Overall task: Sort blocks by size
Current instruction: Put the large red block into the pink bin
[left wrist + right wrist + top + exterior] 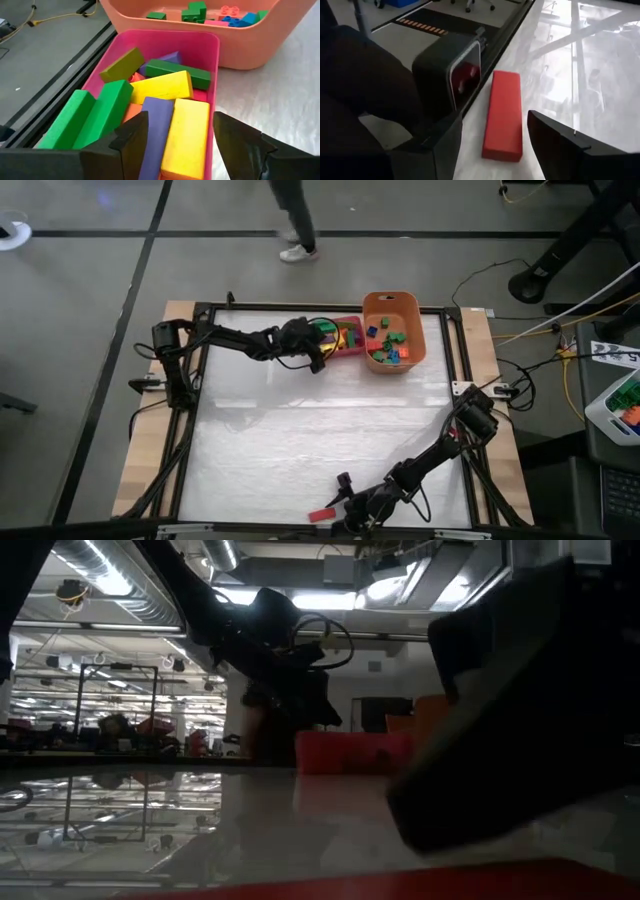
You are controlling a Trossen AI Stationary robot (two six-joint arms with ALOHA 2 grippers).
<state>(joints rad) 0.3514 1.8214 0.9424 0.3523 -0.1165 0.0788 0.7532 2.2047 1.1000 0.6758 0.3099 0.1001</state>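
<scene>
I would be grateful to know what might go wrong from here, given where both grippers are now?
The long red block lies beside the table's black edge frame; the open right gripper could nudge it against the small dark camera housing. The pink square tray is piled with long blocks, so the open left gripper above it could catch one.

White table (300, 430): pink tray (356, 352) and orange tub (417, 345) touching at the far edge; one red bar (322, 514) at the near edge.

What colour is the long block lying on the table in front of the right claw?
Red. The long block shows best in the right wrist view, flat on the table ahead of the open right claw.
</scene>
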